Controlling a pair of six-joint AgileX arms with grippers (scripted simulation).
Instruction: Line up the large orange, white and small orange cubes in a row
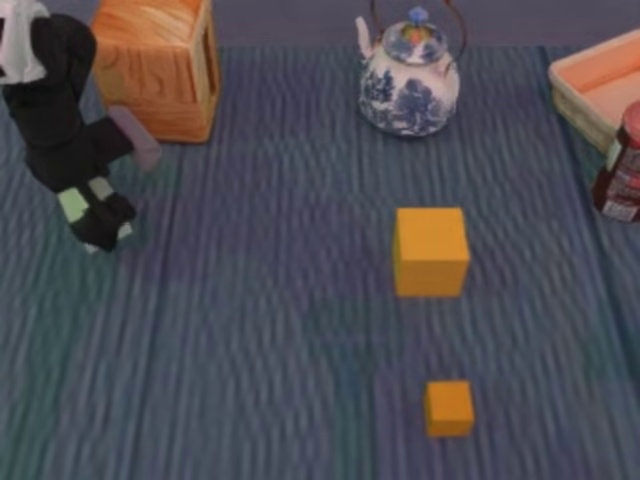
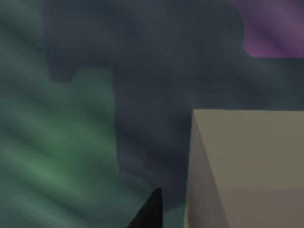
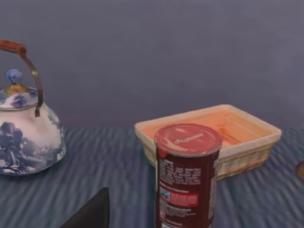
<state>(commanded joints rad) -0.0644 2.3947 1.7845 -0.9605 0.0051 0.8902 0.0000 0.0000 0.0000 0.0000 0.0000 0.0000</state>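
Observation:
The large orange cube [image 1: 431,251] sits right of the table's middle. The small orange cube [image 1: 449,408] lies nearer the front edge, almost straight below it in the top view. My left gripper [image 1: 100,218] hangs low at the far left, right over the white cube [image 1: 72,205], so only pale corners of the cube show there. In the left wrist view the white cube [image 2: 247,161] fills the side next to one dark finger [image 2: 149,211], with a small gap between them. The other finger is hidden. My right arm is outside the top view, with one finger [image 3: 92,211] visible.
A wood-grain box [image 1: 155,65] stands at the back left, just behind the left arm. A blue-and-white teapot [image 1: 410,75] is at the back centre. A shallow tray [image 1: 600,85] and a red can [image 1: 622,165] stand at the right edge.

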